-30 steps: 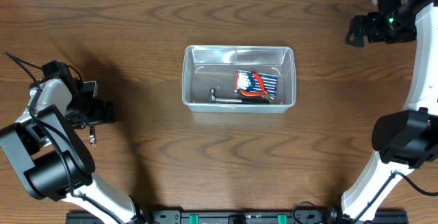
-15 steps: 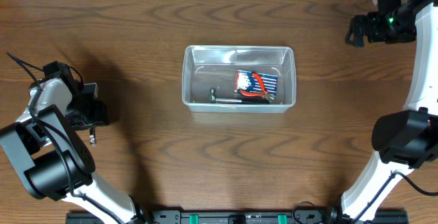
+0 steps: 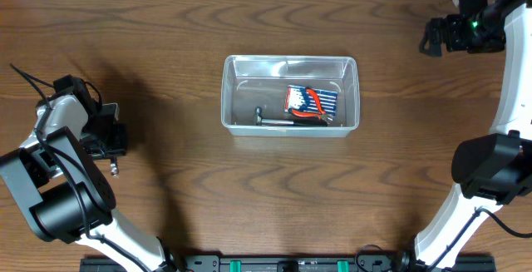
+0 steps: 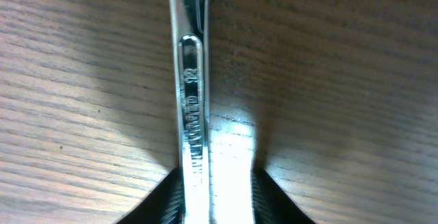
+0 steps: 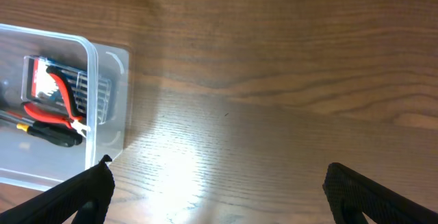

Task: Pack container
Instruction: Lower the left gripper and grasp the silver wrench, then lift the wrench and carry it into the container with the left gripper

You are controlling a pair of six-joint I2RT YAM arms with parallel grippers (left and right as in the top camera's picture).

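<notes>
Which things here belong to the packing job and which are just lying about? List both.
Job:
container
pliers pack and steel tool, inside it
wrench, between the left tool's closing fingers

Not the job:
table
right tool, open, holding nothing

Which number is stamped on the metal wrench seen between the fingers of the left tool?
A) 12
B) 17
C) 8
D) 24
A: in the left wrist view, the digits "12" stand embossed on the shank of the wrench.
</notes>
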